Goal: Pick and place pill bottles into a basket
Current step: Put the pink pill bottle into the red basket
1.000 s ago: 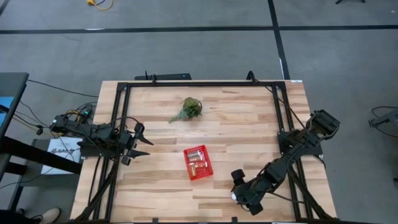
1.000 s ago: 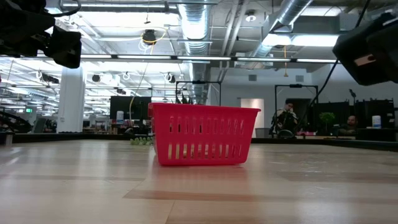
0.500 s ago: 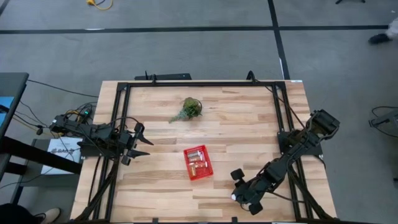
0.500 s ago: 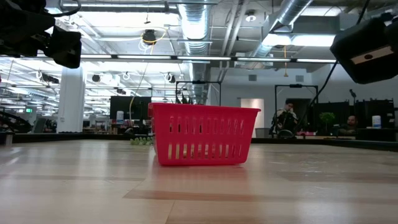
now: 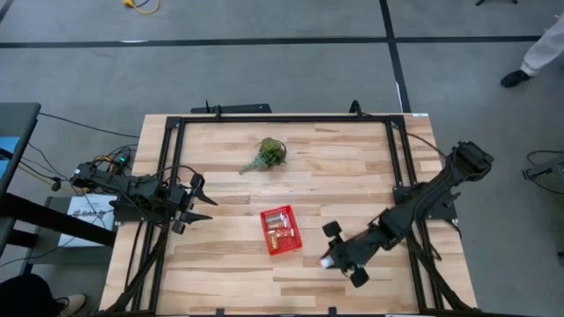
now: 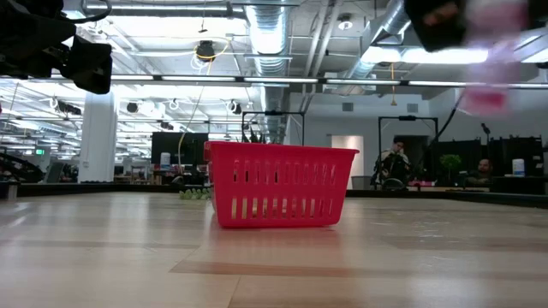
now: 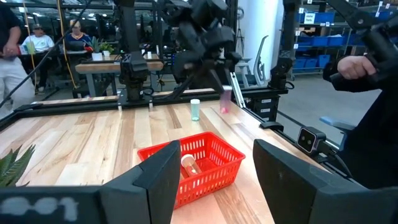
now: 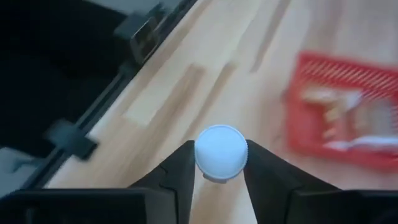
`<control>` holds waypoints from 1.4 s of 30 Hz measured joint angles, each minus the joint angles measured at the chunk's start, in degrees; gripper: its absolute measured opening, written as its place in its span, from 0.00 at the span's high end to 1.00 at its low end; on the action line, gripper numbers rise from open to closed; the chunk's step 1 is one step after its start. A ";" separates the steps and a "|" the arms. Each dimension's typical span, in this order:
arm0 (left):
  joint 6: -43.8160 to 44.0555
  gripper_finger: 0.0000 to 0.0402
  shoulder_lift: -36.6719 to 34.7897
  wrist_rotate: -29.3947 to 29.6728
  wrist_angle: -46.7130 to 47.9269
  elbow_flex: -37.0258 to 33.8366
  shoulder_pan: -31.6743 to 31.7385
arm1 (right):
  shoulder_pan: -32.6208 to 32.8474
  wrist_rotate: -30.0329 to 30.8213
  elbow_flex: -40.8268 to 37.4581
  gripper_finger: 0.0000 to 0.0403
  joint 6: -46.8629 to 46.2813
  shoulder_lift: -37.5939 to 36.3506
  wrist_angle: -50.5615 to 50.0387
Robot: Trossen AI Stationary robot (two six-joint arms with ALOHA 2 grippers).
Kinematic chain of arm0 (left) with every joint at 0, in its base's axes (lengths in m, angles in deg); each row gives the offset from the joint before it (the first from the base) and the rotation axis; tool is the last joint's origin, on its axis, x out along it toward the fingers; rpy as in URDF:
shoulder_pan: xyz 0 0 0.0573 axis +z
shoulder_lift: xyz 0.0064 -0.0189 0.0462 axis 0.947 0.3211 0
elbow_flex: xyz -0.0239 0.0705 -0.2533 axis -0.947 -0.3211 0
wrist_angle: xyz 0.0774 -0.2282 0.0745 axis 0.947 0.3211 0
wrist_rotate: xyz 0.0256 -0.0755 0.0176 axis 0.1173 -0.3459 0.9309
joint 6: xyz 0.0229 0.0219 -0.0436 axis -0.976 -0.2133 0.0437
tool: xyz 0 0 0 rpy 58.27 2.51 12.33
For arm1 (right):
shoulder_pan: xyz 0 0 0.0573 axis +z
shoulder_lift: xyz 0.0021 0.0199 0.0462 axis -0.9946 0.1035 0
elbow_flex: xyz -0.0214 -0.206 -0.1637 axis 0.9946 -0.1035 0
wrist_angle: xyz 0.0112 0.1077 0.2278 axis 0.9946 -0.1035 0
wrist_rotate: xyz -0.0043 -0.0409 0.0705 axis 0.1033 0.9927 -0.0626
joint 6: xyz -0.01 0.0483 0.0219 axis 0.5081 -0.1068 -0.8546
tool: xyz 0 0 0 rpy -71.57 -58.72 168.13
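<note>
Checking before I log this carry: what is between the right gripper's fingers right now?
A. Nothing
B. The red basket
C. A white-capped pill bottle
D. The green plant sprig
C. In the right wrist view the right gripper has its fingers closed on a white-capped pill bottle, with the red basket farther off on the table.
</note>
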 joint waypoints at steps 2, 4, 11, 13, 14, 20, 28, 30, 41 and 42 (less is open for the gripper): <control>-0.02 0.52 0.00 -0.02 0.00 0.00 0.01 | -2.29 0.02 0.00 0.73 3.57 -1.79 0.15; -0.02 0.52 0.00 0.00 0.00 0.00 0.00 | -4.89 -0.03 0.00 0.74 6.96 -2.87 2.05; -0.02 0.52 0.00 0.00 0.00 0.00 0.01 | -14.79 -7.54 0.00 0.71 13.78 -1.55 7.85; -0.02 0.52 0.00 -0.02 0.00 0.00 0.01 | -17.12 -10.16 0.00 0.71 14.43 -0.04 9.09; -0.01 0.52 0.00 -0.01 0.00 0.00 0.00 | -18.03 -11.09 -0.04 0.72 14.51 0.65 9.72; -0.02 0.52 0.00 0.00 0.00 0.00 0.01 | -23.13 -18.08 -0.02 0.72 15.45 5.58 13.83; -0.02 0.52 0.00 -0.02 0.00 0.00 0.00 | -28.04 -21.49 0.02 0.72 15.95 11.00 16.79; -0.01 0.52 0.00 -0.02 0.00 0.00 0.00 | -29.27 -21.51 -0.01 0.72 15.98 11.78 16.60; -0.02 0.52 0.00 0.00 0.00 0.00 0.00 | -32.48 -21.20 0.00 0.67 15.92 13.37 18.99; -0.02 0.52 0.00 -0.01 0.00 0.01 0.00 | -32.48 -21.05 0.00 0.65 15.66 13.37 19.34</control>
